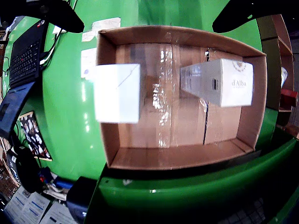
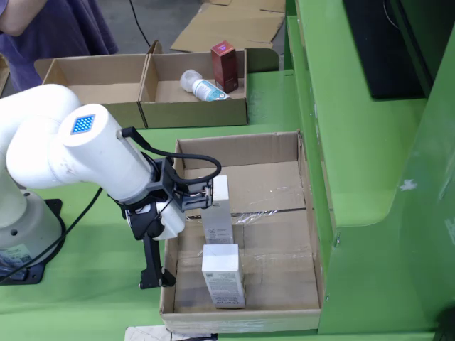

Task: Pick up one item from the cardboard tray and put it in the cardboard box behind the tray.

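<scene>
The wrist view looks straight down into a big open cardboard box (image 1: pixel 180 156). A white "d'Alba" carton (image 1: pixel 219 81) lies on its floor at right. A second white carton (image 1: pixel 117 93) shows blurred at the box's left side, touching neither finger. My gripper (image 1: pixel 148 23) is open, its black fingers (image 1: pixel 51 14) spread wide at the top corners. From the side, the arm hovers over the box (image 2: pixel 309 213), one black finger (image 2: pixel 151 259) hanging at its left wall. One white carton (image 2: pixel 217 206) stands just under the gripper and another (image 2: pixel 222 273) lies nearer the front.
Behind the box is a two-compartment cardboard tray (image 2: pixel 146 106) holding a dark red carton (image 2: pixel 224 65) and a white bottle (image 2: pixel 201 87). A tall green machine wall (image 2: pixel 355 142) borders the box's right side. A laptop (image 1: pixel 25 51) sits at the left. The robot base (image 2: pixel 21 234) stands left.
</scene>
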You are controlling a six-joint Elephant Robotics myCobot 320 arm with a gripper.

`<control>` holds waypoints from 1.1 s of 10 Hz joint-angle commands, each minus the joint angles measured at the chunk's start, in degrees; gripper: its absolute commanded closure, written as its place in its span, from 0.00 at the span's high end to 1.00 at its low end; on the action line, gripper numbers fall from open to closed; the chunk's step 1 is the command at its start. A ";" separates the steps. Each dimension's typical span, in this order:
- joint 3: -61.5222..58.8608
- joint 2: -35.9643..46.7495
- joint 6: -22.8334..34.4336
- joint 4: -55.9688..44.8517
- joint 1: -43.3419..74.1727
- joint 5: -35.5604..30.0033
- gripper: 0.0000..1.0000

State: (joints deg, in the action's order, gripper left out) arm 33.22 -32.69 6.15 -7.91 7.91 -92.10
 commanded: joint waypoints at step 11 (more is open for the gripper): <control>-33.22 -14.27 1.60 0.88 2.97 -0.33 1.00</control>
State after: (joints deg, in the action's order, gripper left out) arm 1.84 -46.58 7.55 -12.21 10.63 -93.07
